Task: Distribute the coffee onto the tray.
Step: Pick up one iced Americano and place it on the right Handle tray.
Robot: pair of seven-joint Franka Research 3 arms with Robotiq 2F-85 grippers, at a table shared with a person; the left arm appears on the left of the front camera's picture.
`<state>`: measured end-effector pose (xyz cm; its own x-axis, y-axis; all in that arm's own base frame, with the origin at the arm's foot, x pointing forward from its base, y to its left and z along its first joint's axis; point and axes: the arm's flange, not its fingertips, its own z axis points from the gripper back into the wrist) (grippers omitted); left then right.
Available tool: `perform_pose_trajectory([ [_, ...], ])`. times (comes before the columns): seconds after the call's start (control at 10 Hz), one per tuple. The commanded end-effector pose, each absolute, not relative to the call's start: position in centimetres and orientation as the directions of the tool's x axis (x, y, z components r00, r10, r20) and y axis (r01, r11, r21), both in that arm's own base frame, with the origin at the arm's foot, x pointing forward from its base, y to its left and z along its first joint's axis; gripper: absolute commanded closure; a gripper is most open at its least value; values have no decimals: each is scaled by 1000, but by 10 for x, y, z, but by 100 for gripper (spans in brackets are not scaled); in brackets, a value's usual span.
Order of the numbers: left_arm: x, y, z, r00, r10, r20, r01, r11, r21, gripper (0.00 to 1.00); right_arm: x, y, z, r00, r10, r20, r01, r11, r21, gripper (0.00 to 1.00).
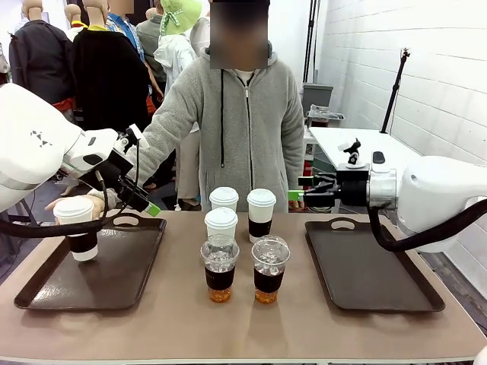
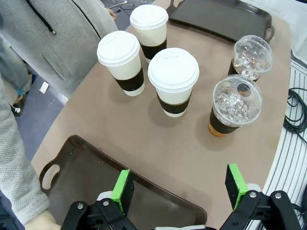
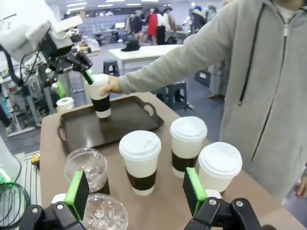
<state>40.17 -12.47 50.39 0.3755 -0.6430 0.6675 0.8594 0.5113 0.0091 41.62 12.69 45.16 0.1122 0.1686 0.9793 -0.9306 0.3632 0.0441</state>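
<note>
Three white lidded cups with black sleeves [image 1: 221, 223] [image 2: 173, 80] [image 3: 140, 161] and two clear dome-lidded iced coffees [image 1: 220, 265] [image 2: 236, 104] [image 3: 89, 168] stand grouped at the table's middle. A person's hand [image 3: 112, 86] holds another white cup [image 1: 77, 228] [image 3: 99, 94], slightly tilted, on the left tray [image 1: 46, 285] [image 2: 81, 177] [image 3: 120, 127]. My left gripper [image 1: 144, 199] [image 2: 180, 190] hangs open just right of that cup, above the tray's far edge, with nothing between its green pads. Beyond the cups, my right gripper [image 1: 295, 195] [image 3: 135, 192] stands open and empty, pointing left.
The right tray [image 1: 365, 266] [image 2: 218, 17] lies bare at the right of the cups. The person stands at the far edge behind the middle cups, one arm stretched over to the left tray. A cable [image 1: 46, 226] hangs from my left arm across the tray's back.
</note>
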Motion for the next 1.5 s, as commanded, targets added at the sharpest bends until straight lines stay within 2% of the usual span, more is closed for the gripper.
perform_pose_trajectory([
  [0.0,404,-122,501,351,-640,683,871,491,12,0,347,100,411,96,192,977,-949,314,32,0],
  [0.4,404,-122,501,351,-640,683,871,491,12,0,342,83,395,73,161,984,-967,251,30,0],
  [0.6,404,-122,501,351,-640,683,871,491,12,0,339,85,402,100,136,986,-954,294,56,0],
  [0.7,404,-122,501,351,-640,683,871,491,12,0,422,91,421,93,174,980,-964,263,45,0],
  [1.2,404,-122,501,351,-640,683,871,491,12,0,423,85,425,79,174,982,-963,269,30,0],
  [1.4,404,-122,501,351,-640,683,871,491,12,0,422,78,407,85,165,983,-972,231,45,0],
])
